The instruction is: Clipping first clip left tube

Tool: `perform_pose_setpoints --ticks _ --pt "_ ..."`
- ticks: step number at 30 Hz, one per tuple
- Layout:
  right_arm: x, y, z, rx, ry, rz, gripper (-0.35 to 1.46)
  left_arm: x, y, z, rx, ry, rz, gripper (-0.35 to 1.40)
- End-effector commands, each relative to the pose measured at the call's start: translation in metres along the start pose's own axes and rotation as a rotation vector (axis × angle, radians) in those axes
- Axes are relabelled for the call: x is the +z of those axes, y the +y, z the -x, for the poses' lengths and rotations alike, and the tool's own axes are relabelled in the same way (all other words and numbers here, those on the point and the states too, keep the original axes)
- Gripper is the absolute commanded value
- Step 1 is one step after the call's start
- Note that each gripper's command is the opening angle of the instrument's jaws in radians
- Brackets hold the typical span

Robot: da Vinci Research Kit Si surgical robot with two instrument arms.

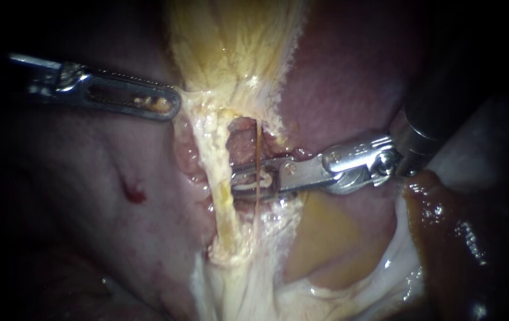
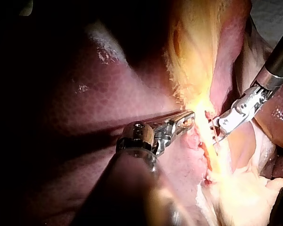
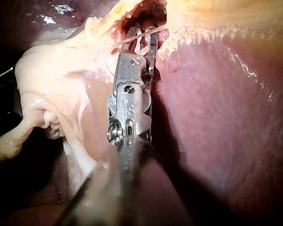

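My left instrument [image 1: 170, 107], its claw pinching the pale tissue [image 1: 193, 102] below the gallbladder [image 1: 230, 41], seems to hold the left tube [image 1: 223, 196] taut; my right instrument [image 1: 247, 178] has its claw spread, a clip [image 1: 254, 185] loaded, tips against that tube, ready to close.

**Tips and shafts lost to tissue and dark**

In the endoscope view, the jaw tips of the right instrument [image 1: 251, 179] pass behind the pale strand [image 1: 223, 196] (anything loaded between them is too small to tell). Its shaft fades into blackness toward 2 o'clock. The left instrument [image 1: 171, 106] is cut off in shadow at 9 o'clock. The liver [image 1: 88, 196] sinks into darkness at 8 o'clock.
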Motion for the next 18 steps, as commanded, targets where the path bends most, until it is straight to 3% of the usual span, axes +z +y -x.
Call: perform_pose_setpoints --ticks 1,5,10,18 --pt "0.0 0.0 0.0 0.0 0.0 0.0 0.04 0.0 0.0 0.0 0.0 0.0 0.0 -0.35" --pt "0.0 0.0 0.0 0.0 0.0 0.0 0.2 0.0 0.0 0.0 0.0 0.0 0.0 -0.35" --pt "0.0002 0.0002 -0.0001 0.001 0.042 0.003 0.45 -0.0001 0.0 0.0 0.0 0.0 -0.001 -0.35" --pt "0.0002 0.0003 -0.0002 0.001 0.048 0.003 0.49 -0.0002 0.0001 -0.0001 0.001 0.001 -0.001 -0.35"
